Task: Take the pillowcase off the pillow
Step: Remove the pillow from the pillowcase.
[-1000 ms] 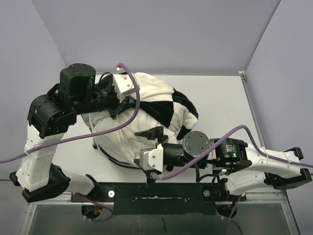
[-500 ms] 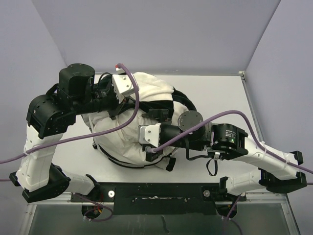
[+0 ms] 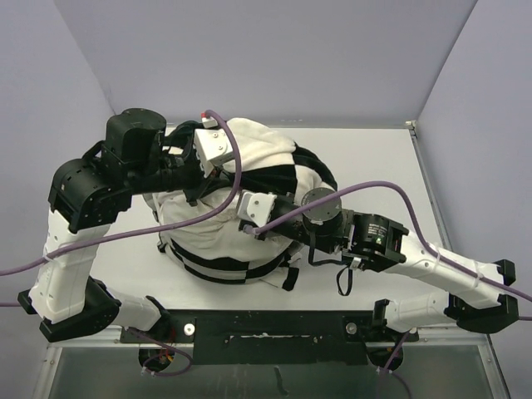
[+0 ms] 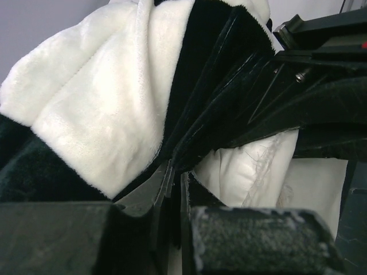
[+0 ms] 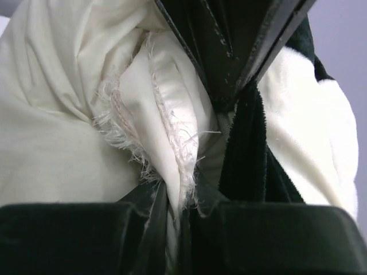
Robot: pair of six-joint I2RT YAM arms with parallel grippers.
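The pillowcase (image 3: 303, 176), black-and-white checked plush, is bunched over the far right of the white pillow (image 3: 195, 231) in the middle of the table. My left gripper (image 3: 218, 179) is shut on a black fold of the pillowcase (image 4: 103, 114); its jaws (image 4: 175, 177) pinch that fold tight. My right gripper (image 3: 233, 199) sits just in front of it, shut on a frayed white seam of the pillow (image 5: 69, 143), which runs down between its jaws (image 5: 180, 200). Black pillowcase plush (image 5: 246, 154) hangs right beside that seam. The left fingers (image 5: 241, 40) show just above.
The pillow lies on a white table (image 3: 374, 166) walled in at the back and sides. A black rail (image 3: 266, 324) with both arm bases runs along the near edge. Purple cables (image 3: 374, 187) loop over the pillow.
My right gripper has swung from the pillow's near edge inward to its middle, then closed from wide open onto the white seam. The left gripper has kept its hold.
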